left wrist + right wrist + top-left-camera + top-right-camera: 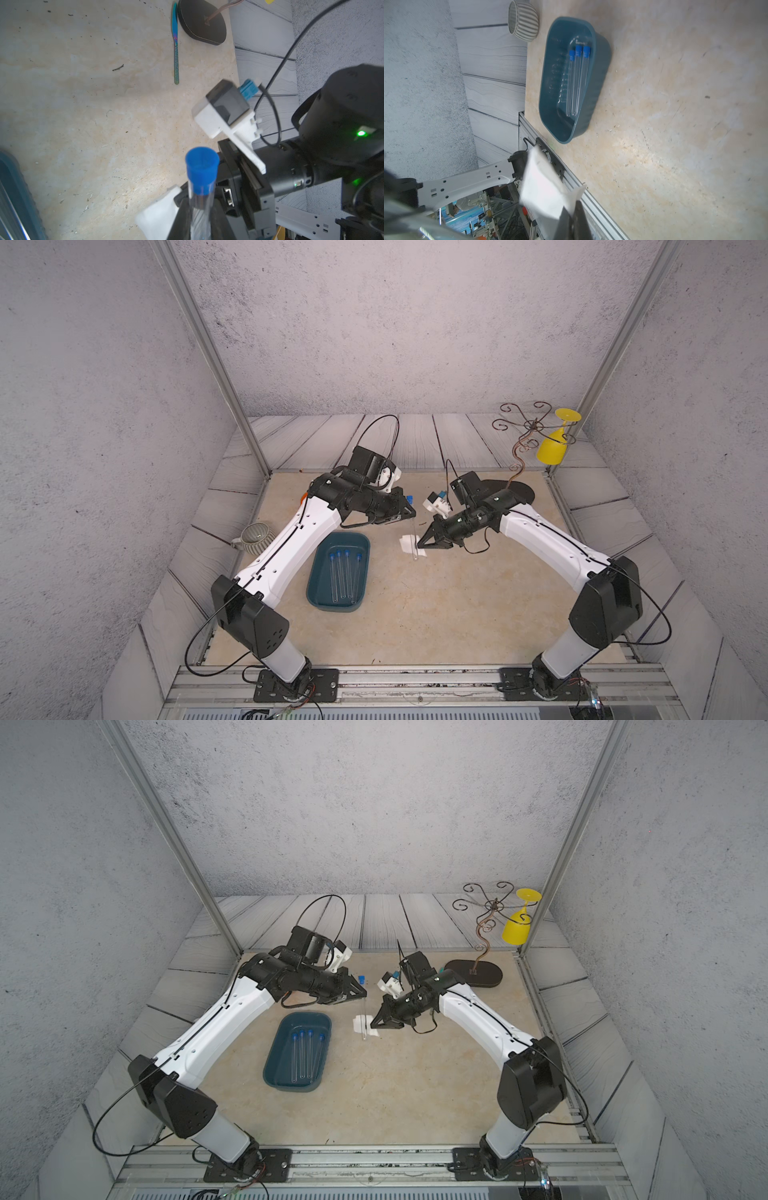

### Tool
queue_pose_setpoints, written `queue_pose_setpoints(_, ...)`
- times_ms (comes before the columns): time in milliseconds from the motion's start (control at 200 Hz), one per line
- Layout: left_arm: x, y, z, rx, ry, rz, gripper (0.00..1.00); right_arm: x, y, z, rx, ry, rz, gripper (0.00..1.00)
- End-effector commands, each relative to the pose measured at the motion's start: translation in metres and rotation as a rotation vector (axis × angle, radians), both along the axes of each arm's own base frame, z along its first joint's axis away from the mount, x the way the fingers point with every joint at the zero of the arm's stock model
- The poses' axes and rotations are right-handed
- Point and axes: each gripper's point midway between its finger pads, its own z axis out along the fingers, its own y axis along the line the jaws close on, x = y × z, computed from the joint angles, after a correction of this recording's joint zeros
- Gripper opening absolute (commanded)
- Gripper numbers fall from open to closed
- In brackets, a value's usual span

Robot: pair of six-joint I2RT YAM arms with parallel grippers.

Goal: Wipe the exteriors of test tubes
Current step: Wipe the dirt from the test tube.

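Note:
A clear test tube (414,539) with a blue cap (202,166) hangs roughly upright over the table's middle. My left gripper (408,513) is shut on it just under the cap, and its dark fingers (180,218) flank the glass in the left wrist view. From the right, my right gripper (419,546) is shut on a white cloth (408,544), which lies against the tube's lower part (364,1029). The cloth (544,185) sticks out past the pinched tips in the right wrist view. Several more capped test tubes (343,576) lie side by side in a dark teal tray (322,568).
A ribbed grey cup (257,537) stands at the left edge behind the left arm. At the back right, a wire stand (528,435) on a dark oval base (473,973) carries a yellow glass (552,443). A teal knife (176,52) lies beside that base.

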Motion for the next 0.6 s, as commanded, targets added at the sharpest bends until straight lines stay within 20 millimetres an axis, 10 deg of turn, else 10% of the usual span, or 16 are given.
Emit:
queue_pose_setpoints(0, 0.01, -0.005, 0.002, -0.006, -0.022, 0.006, 0.15, -0.018, 0.006, 0.028, 0.075, -0.049, 0.003, 0.04)
queue_pose_setpoints(596, -0.01, 0.02, -0.018, 0.105, -0.019, 0.001, 0.15, 0.013, -0.001, 0.074, 0.079, -0.169, -0.004, 0.05)
